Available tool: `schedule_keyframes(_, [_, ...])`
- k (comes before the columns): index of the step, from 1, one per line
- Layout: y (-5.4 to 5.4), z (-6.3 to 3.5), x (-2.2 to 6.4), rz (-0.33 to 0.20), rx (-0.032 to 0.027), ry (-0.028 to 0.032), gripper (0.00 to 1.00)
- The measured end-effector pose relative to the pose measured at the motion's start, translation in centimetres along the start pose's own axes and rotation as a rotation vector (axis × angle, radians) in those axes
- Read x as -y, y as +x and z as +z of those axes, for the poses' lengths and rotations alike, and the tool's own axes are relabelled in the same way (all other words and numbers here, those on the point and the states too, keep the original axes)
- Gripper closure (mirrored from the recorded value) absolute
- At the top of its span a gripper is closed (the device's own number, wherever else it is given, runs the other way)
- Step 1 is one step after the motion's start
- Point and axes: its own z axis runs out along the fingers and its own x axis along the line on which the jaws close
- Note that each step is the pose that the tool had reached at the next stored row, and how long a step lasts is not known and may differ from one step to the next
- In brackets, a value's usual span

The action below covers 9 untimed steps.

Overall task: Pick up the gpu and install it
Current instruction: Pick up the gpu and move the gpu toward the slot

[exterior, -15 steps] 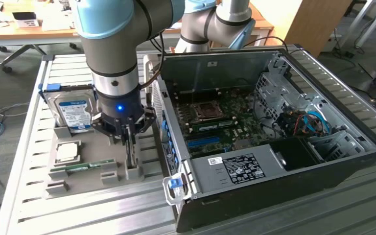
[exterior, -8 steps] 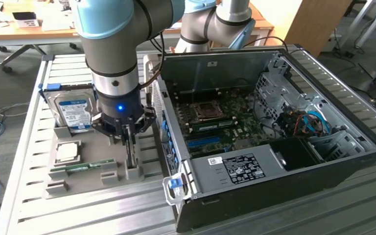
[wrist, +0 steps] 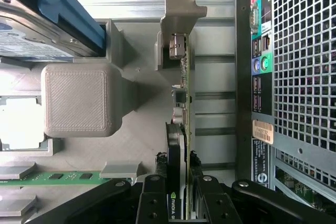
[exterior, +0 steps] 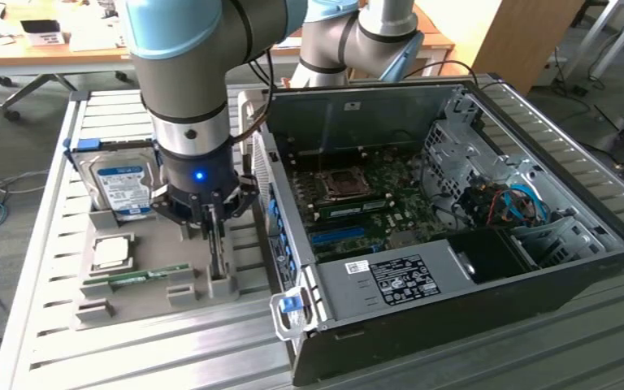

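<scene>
Glossy green circuit board and smooth black plastic cooler on gpu (wrist: 176, 145). Matt black finish on gripper (wrist: 177, 157) fingers. Matt grey printed plastic, fine ridged texture, for holder tray (wrist: 79, 100). Bare silver metal with glossy paper label on hard drive (exterior: 117, 183). Ribbed brushed aluminium for table (exterior: 160, 349). Matt black paint outside, dull grey sheet steel inside computer case (exterior: 366, 114). Perforated metal for rear grille (wrist: 304, 51).

Bright, even light, with pale glare on the metal table (exterior: 160, 357).
</scene>
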Motion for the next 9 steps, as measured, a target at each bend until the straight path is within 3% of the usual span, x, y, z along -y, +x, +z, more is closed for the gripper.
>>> schedule_keyframes(9, [0.0, -1.49, -0.06, 0.000, 0.0000, -0.0002, 0.73])
